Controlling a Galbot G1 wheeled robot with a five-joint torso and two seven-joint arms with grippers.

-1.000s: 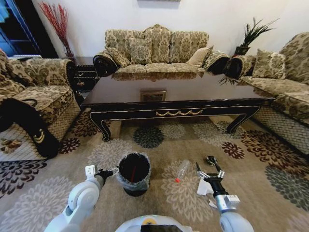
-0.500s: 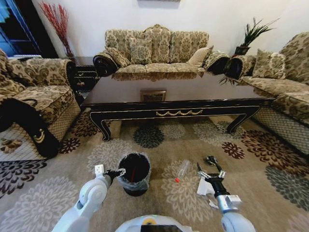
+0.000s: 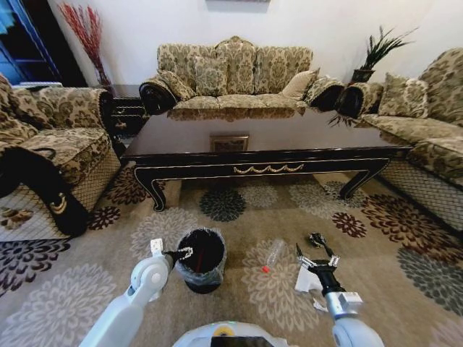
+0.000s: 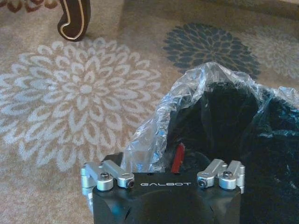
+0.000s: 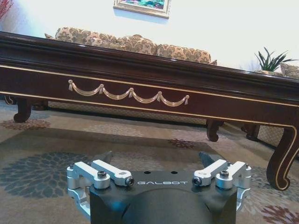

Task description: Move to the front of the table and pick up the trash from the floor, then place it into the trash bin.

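Left tool [image 3: 182, 253] has advanced to the round black lined trash bin [image 3: 202, 269] rim; it is mostly open; whether it is starting to close I cannot tell. Right tool [image 3: 315, 259] hangs spread over white paper scrap [image 3: 303, 280], clear red-capped bottle [image 3: 273, 255] beside.

Trash bin [image 3: 200, 259] before table [image 3: 260, 141], trash [image 3: 274, 254] to its right.

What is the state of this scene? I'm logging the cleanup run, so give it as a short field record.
left gripper: at the rim of the trash bin
bin contents: a thin red item inside the liner
right gripper: open, well above the white paper piece
bottle: clear, red cap, lying on the carpet between bin and right gripper
dark wad: on the carpet beyond the right gripper
table: ahead, beyond the trash
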